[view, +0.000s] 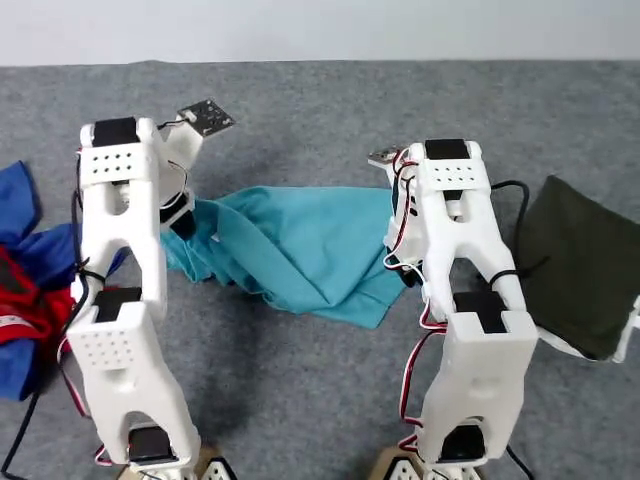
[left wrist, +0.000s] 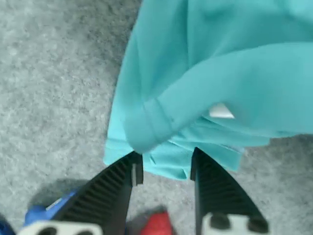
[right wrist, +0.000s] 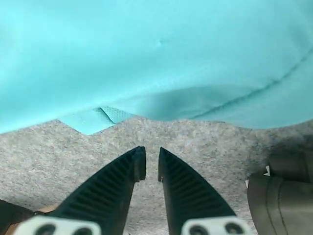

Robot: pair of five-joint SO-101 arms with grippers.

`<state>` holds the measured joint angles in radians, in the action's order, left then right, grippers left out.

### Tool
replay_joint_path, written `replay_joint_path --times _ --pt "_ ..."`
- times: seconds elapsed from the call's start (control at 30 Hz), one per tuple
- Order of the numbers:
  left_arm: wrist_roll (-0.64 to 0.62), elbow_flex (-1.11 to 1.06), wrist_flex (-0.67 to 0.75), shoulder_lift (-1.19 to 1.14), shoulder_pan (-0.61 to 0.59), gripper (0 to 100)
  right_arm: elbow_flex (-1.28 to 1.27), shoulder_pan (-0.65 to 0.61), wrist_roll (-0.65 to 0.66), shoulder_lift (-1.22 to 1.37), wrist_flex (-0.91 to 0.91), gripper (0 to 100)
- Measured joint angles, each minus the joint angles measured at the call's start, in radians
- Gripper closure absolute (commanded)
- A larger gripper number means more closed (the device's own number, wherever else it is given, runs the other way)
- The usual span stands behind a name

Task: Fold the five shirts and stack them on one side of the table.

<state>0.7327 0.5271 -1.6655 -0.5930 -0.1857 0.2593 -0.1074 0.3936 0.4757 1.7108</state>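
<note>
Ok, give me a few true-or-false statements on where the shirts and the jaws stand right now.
1. The teal shirt lies rumpled between the two arms. True.
2. The left jaws are shut on the teal shirt. False: they stand open at its edge.
3. A dark green shirt lies on the right arm's outer side. True.
4. The right jaws hold the teal shirt. False: they grip nothing, over bare grey table, short of the shirt.
5. The other shirts sit in a neat folded stack. False: the red shirt and blue shirt lie in a loose heap beside the left arm.
</note>
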Motion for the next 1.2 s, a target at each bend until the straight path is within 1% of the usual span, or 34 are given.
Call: replay_joint_path --times 0.17,0.27,0.4,0.47,0.67,0.73,0.8,0.87,0.97,1.2 --pt "0.0 0.0 0.06 -0.04 0.0 84 0.0 0.0 0.0 0.0 0.0 94.8" --pt "0.0 0.0 0.101 -0.094 0.0 89 0.0 0.0 0.0 0.0 0.003 94.8" --pt "0.0 0.0 0.118 -0.123 0.003 98 -0.002 -0.003 0.0 0.0 0.043 94.7" --pt "0.0 0.018 0.117 -0.123 0.006 100 -0.021 -0.015 0.0 0.0 0.044 94.5" --pt "0.002 0.187 0.015 -0.123 0.009 100 -0.071 -0.046 0.0 -0.086 0.044 93.1" --pt "0.006 0.27 -0.037 -0.123 0.008 100 -0.094 -0.068 0.0 -0.129 0.044 88.4" --pt "0.006 0.341 -0.052 -0.123 0.0 100 -0.124 -0.081 0.0 -0.172 0.044 82.6" --pt "-0.003 0.374 -0.058 -0.123 -0.009 100 -0.158 -0.107 -0.002 -0.207 0.044 79.5" --pt "-0.012 0.381 -0.06 -0.127 -0.017 100 -0.196 -0.169 -0.002 -0.23 0.044 79.4" --pt "-0.015 0.296 -0.058 -0.13 -0.023 100 -0.216 -0.348 0.0 -0.193 -0.02 79.3"
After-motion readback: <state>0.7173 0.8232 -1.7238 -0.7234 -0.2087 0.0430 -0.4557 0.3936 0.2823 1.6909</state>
